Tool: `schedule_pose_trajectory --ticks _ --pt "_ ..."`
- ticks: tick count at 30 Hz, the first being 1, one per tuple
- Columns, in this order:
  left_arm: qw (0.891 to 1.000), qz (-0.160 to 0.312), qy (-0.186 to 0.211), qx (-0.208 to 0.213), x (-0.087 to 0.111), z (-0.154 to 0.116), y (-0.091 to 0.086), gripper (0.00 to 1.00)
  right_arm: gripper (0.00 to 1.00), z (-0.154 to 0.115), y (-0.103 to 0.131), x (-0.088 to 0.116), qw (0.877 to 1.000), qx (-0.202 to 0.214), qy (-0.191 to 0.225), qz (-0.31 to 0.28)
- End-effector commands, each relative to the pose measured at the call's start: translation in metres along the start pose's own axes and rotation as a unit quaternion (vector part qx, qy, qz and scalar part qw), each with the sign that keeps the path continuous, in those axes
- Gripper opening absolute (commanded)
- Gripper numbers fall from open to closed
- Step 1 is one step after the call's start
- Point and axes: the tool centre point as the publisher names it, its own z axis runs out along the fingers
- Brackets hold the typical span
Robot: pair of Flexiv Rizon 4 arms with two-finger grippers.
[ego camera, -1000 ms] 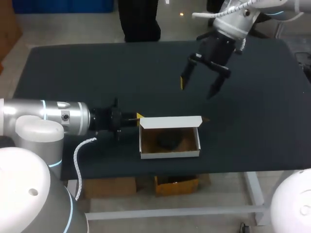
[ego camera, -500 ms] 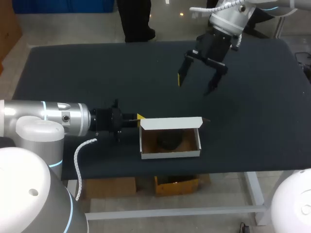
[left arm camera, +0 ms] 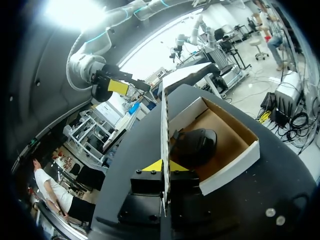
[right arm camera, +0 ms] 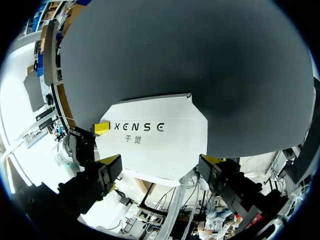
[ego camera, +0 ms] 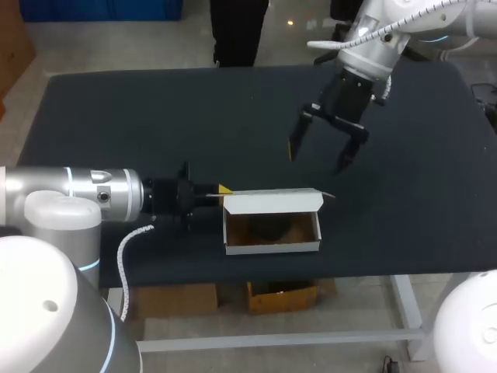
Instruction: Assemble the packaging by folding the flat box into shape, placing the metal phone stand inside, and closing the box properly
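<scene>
Head view: an open white cardboard box (ego camera: 272, 245) sits near the front edge of a dark counter (ego camera: 116, 116), with a dark phone stand (ego camera: 269, 227) inside it. Left hand (ego camera: 222, 189), coming in low from the side, is clamped on one end of the upright lid (ego camera: 272, 200). Right hand (ego camera: 317, 158) hangs above the counter behind the box, fingers spread apart
</scene>
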Motion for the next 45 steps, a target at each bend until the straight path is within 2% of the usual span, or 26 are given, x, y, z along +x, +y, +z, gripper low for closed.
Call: schedule_pose_trajectory --ticks 1,13,15,17,19,21,22,25,28,32,45 --pt "1.0 0.013 -0.011 0.001 0.007 0.002 0.001 0.0 1.0 0.007 -0.001 -0.005 1.0 0.001 0.007 0.001" --pt "0.999 0.047 -0.023 -0.011 0.009 0.007 0.004 0.0 1.0 0.02 -0.004 -0.007 1.0 0.005 0.009 0.007" --pt "0.998 0.053 -0.025 -0.012 0.01 0.007 0.005 0.0 0.95 0.023 -0.003 -0.008 1.0 0.007 0.007 0.011" --pt "0.998 0.058 -0.028 -0.014 0.011 0.007 0.005 0.0 0.94 0.026 -0.003 -0.01 1.0 0.007 0.007 0.013" --pt "0.998 0.059 -0.028 -0.014 0.011 0.007 0.005 0.0 0.89 0.029 -0.003 -0.011 1.0 0.005 0.009 0.014" --pt "0.998 0.061 -0.029 -0.015 0.012 0.007 0.005 0.0 0.71 0.033 -0.003 -0.013 1.0 0.003 0.01 0.014" --pt "0.998 0.062 -0.029 -0.015 0.012 0.007 0.005 0.0 0.66 0.035 -0.003 -0.013 1.0 0.002 0.011 0.014" --pt "0.997 0.065 -0.031 -0.016 0.013 0.008 0.005 0.0 0.72 0.039 -0.003 -0.017 1.0 -0.003 0.016 0.013" --pt "0.997 0.071 -0.033 -0.018 0.014 0.008 0.005 0.0 0.71 0.042 -0.003 -0.02 1.0 -0.006 0.019 0.012" --pt "0.996 0.078 -0.039 -0.019 0.015 0.008 0.006 0.0 0.5 0.044 -0.004 -0.024 1.0 -0.009 0.021 0.014" --pt "0.995 0.082 -0.048 -0.02 0.018 0.008 0.006 0.0 0.51 0.054 -0.006 -0.033 1.0 -0.005 0.019 0.017"
